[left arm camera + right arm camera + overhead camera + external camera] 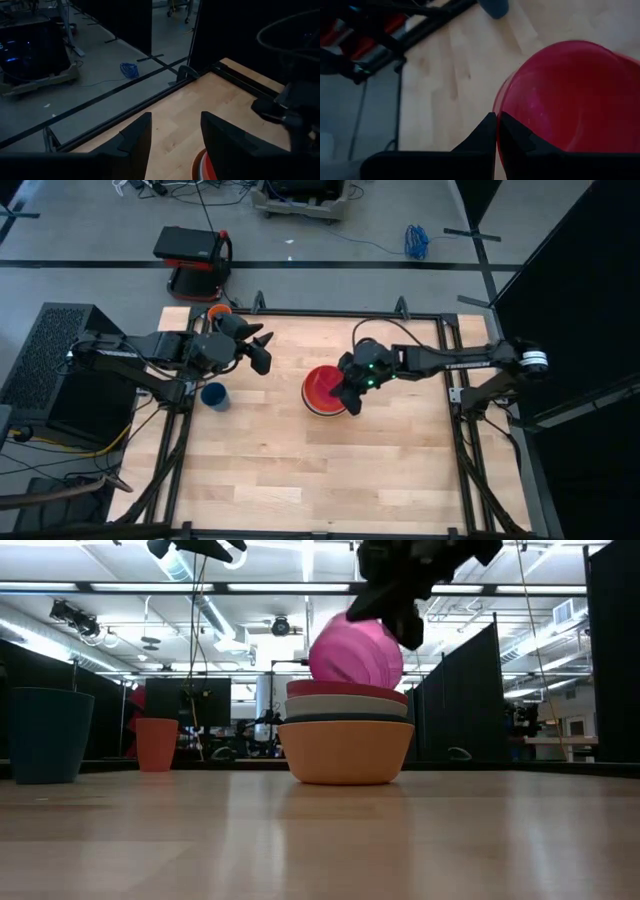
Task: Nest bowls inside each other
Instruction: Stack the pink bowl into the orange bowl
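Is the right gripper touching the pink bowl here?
Touching. In the low view the right gripper comes from above onto the tilted pink bowl, held over the red bowl. The right wrist view shows its jaws shut at the bowl's rim.

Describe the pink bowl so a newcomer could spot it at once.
Find the stack of bowls in the middle of the wooden table. Tilted on top, clamped at its rim by the right end effector, is the pink bowl, smaller than the others and the only one held.
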Controlling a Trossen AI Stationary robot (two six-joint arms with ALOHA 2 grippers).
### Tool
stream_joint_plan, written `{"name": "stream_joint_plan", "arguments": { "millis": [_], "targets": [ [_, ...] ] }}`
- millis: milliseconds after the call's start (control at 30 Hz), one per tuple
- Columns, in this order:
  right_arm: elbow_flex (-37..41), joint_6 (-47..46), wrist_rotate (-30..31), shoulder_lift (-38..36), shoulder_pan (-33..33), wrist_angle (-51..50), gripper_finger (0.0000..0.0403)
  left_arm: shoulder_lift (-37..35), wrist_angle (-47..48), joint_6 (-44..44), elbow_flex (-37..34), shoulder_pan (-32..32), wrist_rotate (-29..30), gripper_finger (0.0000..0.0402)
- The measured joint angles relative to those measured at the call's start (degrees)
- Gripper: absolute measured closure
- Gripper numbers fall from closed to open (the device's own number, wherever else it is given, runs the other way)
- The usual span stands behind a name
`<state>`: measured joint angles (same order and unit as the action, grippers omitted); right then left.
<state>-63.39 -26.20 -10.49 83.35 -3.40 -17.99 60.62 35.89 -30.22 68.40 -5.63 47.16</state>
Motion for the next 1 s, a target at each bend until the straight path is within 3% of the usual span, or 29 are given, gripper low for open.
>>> {"name": "stream_joint_plan", "arguments": {
  "millis": [467, 800, 1000],
  "targets": [
    [0.01, 5.52, 6.44, 3.08, -0.89, -4.98, 0.0403, 0.00, -0.06, -0.01, 0.00, 0.00, -1.45, 0.0243],
    [0.01, 5.52, 6.20, 3.08, -0.50, -5.04, 0.0403, 0.00, -0.04, -0.04, 0.00, 0.00, -1.65, 0.0243],
    [0.01, 4.96, 5.48, 3.38, -0.23, -5.00, 0.0377, 0.00, -0.09, -0.11, 0.00, 0.00, -2.06, 0.0243]
  ]
}}
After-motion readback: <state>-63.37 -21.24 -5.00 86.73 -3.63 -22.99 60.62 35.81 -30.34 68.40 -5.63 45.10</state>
